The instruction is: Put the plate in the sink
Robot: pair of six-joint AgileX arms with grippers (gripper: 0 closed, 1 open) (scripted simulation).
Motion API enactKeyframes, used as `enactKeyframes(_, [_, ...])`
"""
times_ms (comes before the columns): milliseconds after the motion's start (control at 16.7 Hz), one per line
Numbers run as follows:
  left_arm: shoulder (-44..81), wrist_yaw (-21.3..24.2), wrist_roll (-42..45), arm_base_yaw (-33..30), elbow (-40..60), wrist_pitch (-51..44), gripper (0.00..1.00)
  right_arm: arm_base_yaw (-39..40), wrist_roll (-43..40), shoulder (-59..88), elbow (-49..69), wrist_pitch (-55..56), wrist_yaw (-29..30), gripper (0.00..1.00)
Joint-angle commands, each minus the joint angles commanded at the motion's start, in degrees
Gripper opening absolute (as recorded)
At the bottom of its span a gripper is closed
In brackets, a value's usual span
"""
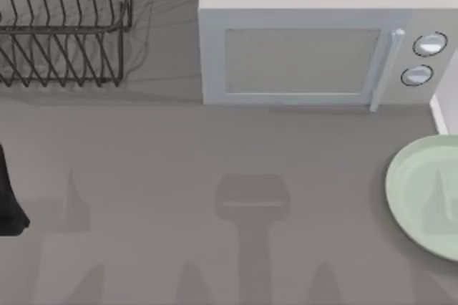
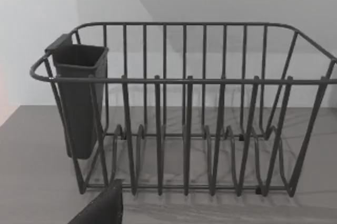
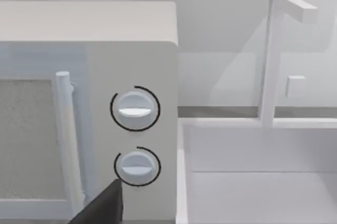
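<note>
The pale mint-green plate [image 1: 426, 197] is lying flat on the grey table [image 1: 215, 176] at about three o'clock in the top view, cut off by the right edge. It is sitting just in front of the sink [image 1: 445, 115], whose white rim corner is showing at roughly two o'clock, right beside the microwave [image 1: 315, 47]. The right wrist view is looking at the microwave's two round dials [image 3: 135, 109] and its vertical door handle [image 3: 66, 140], with the sink's pale basin [image 3: 258, 182] and a white faucet [image 3: 274, 56] next to it. A dark part of the right arm is showing low in that view, and whether the right gripper's jaws are released or clenched cannot be told.

The left arm [image 1: 8, 197] is showing as a dark shape at nine o'clock. Its wrist view is facing the black wire dish rack [image 2: 195, 113], which is standing at eleven o'clock with a dark utensil cup [image 2: 79, 98] hanging on one end. The state of the left gripper's jaws cannot be told either.
</note>
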State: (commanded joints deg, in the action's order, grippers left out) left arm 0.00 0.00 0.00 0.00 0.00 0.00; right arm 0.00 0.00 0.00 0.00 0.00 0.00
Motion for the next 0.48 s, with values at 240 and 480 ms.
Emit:
enactKeyframes(240, [0.00,0.00,0.00,0.00,0.00,0.00,1.00,0.92,0.95,3.65,3.41,-2.81,0.00,1.00])
enactKeyframes(480, [0.00,0.00,0.00,0.00,0.00,0.00,1.00,3.82,3.97,16.85,14.14,-11.72,0.00,1.00])
